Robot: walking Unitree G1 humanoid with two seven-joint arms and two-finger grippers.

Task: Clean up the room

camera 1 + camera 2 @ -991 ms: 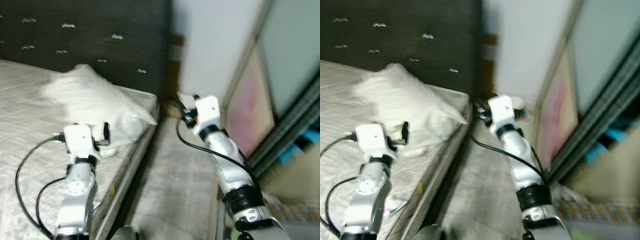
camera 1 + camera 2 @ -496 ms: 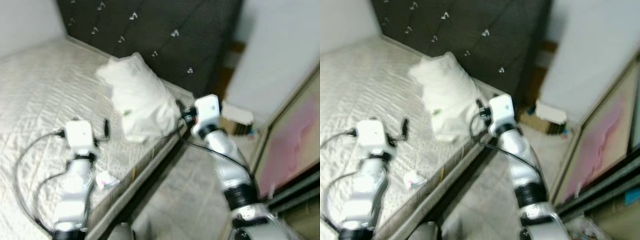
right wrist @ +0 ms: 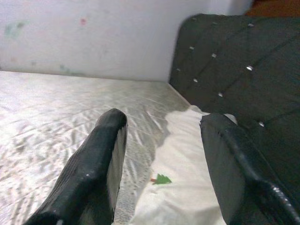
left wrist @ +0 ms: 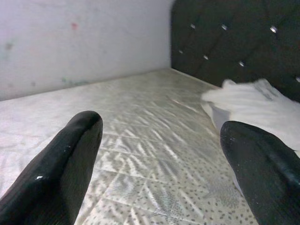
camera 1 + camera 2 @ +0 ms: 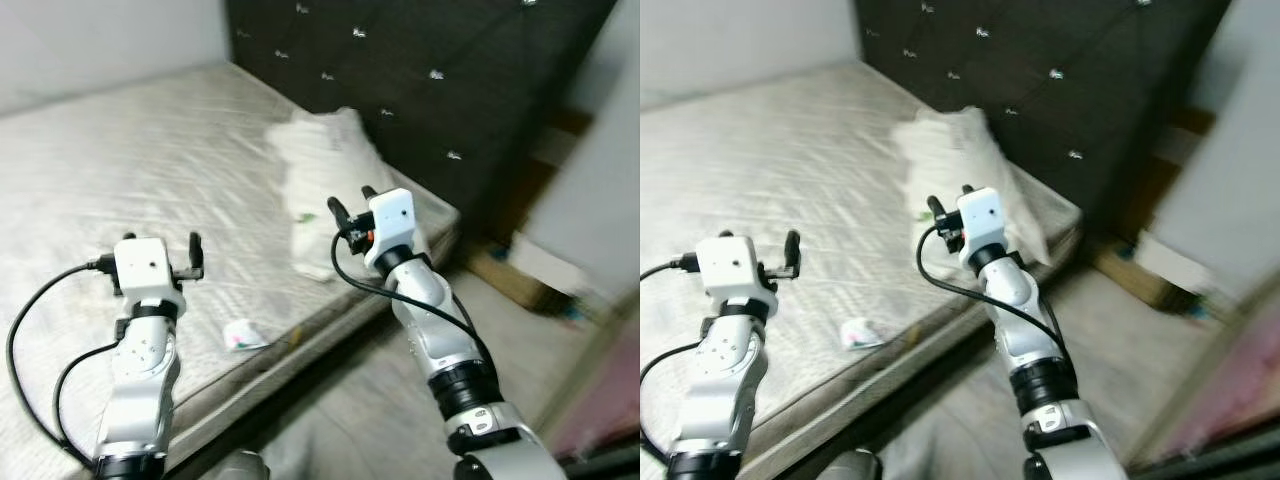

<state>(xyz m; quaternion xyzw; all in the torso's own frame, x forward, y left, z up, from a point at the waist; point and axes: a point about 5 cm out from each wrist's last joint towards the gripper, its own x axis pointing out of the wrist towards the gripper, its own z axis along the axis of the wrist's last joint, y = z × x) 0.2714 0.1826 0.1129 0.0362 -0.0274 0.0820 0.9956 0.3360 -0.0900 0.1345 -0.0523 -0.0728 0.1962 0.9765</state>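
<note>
A bare grey quilted mattress [image 5: 130,150] fills the left of the eye views, against a dark tufted headboard [image 5: 430,60]. A white pillow [image 5: 325,165] lies at the head end, near the mattress corner. A small crumpled wrapper [image 5: 240,336] with pink and green marks lies near the mattress's near edge. My left gripper [image 5: 160,245] is open and held above the mattress, left of the wrapper. My right gripper [image 5: 348,203] is open, raised just in front of the pillow. The pillow [image 3: 187,187] with a small green mark lies beyond the right gripper's fingers [image 3: 101,159].
A white wall [image 5: 100,40] borders the mattress's far side. Grey floor [image 5: 380,420] runs along the bed's near edge. A cardboard box [image 5: 510,275] and a pale, blurred panel [image 5: 600,170] stand on the right past the bed corner.
The camera has swung left and the whole scene shifted right: more mattress and wall show, the wardrobe side has mostly left the picture. Both arms stay raised and open.
</note>
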